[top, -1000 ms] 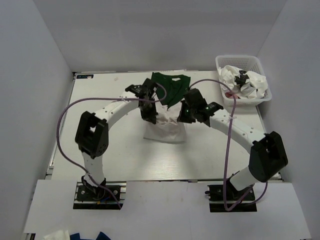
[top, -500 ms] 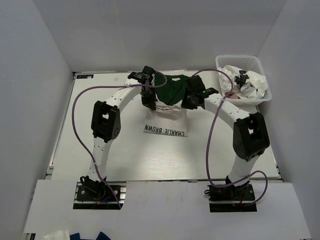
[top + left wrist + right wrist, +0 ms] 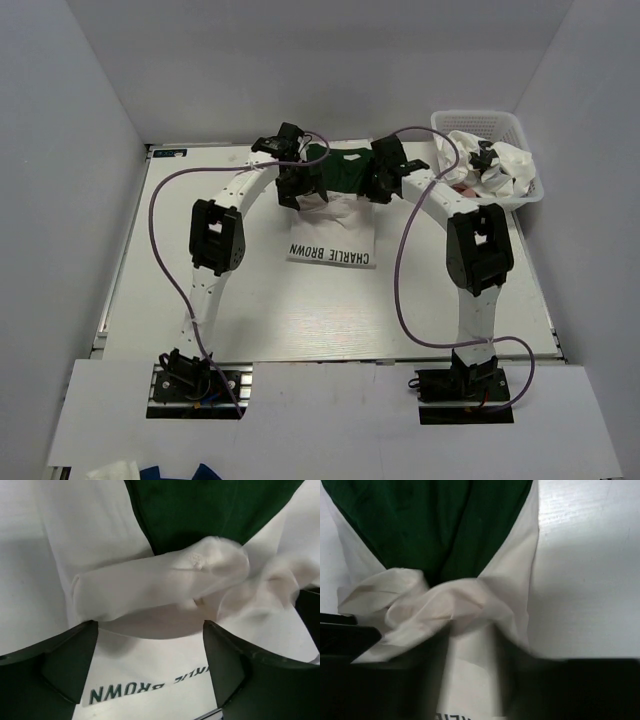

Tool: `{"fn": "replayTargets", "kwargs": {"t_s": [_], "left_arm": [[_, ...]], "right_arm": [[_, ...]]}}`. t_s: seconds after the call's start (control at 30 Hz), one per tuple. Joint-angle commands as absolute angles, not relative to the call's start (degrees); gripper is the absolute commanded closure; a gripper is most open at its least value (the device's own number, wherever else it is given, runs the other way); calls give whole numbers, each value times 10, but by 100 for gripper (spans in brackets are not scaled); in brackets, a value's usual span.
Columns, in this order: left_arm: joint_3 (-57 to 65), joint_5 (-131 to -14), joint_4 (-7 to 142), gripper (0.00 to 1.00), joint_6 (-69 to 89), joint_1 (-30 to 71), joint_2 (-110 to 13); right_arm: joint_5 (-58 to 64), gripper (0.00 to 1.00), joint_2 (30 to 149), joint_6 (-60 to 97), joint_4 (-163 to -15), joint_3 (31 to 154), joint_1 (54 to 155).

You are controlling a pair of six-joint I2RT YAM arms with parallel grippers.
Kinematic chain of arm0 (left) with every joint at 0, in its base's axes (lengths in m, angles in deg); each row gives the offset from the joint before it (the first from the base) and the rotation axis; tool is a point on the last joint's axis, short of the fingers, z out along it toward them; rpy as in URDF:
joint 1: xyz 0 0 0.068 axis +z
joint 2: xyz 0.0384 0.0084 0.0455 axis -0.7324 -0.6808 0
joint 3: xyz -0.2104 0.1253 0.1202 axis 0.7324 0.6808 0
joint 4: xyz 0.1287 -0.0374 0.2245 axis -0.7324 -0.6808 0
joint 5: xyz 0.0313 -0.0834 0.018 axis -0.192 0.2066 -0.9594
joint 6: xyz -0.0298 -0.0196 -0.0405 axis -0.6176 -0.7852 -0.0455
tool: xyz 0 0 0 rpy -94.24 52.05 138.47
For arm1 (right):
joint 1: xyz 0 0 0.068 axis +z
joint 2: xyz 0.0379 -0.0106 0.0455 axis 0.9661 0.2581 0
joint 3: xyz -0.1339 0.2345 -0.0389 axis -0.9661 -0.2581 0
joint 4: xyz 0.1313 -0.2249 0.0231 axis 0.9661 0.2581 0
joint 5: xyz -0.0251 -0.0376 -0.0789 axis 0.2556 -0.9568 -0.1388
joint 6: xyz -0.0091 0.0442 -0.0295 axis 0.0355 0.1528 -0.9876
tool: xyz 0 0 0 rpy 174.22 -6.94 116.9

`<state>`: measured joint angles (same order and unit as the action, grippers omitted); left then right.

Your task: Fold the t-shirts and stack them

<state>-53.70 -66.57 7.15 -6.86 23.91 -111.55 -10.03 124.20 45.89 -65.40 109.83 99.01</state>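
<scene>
Left gripper (image 3: 150, 630) first: its own camera showed the two dark fingers (image 3: 55, 670) spread wide with nothing pinched, so it had let go. Just past the fingertips a rolled, bunched fold of the white t-shirt (image 3: 335, 235) sat loose. Flat cloth lay between the fingers with the letters "BROWN" on it, upside down from that angle. Beyond the roll was the dark green t-shirt (image 3: 345, 172).

The right gripper (image 3: 378, 186) was harder. In its wrist camera the fingers were just dark blurry shapes along the bottom, with a crumpled knot of the white shirt right at them. I honestly couldn't tell whether it was pinching the cloth or not. The green shirt filled the top of that picture, with white cloth running down both sides of it.

The overhead camera couldn't show the jaws clearly, but it gave the layout the wrist cameras missed. Both grippers were at the far middle of the table (image 3: 260, 310), one at each far corner of the white shirt. That shirt lay flat, with "CHARLIE BROWN" along its near edge and its far edge bunched over the green one. More white t-shirts (image 3: 495, 165) were piled in a white basket (image 3: 470, 118) at the far right corner.
</scene>
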Motion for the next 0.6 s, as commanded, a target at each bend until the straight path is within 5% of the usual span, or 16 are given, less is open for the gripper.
{"fn": "replayTargets", "kwargs": {"t_s": [0.0, 0.03, 0.4, 0.57], "left_arm": [[-584, -636, 70, 0, -77, 269, -1108], [-578, -636, 76, 0, -77, 269, -1080], [-310, -712, 89, 0, -57, 274, -891], [-175, -696, 102, 0, -57, 274, -832]], "right_arm": [[-92, 28, 1253, 457, -646, 1163, 980], [-89, 10, 1241, 459, -648, 1163, 982], [-12, 10, 1105, 435, -762, 956, 1020], [72, 10, 1156, 378, -745, 1013, 1063]]}}
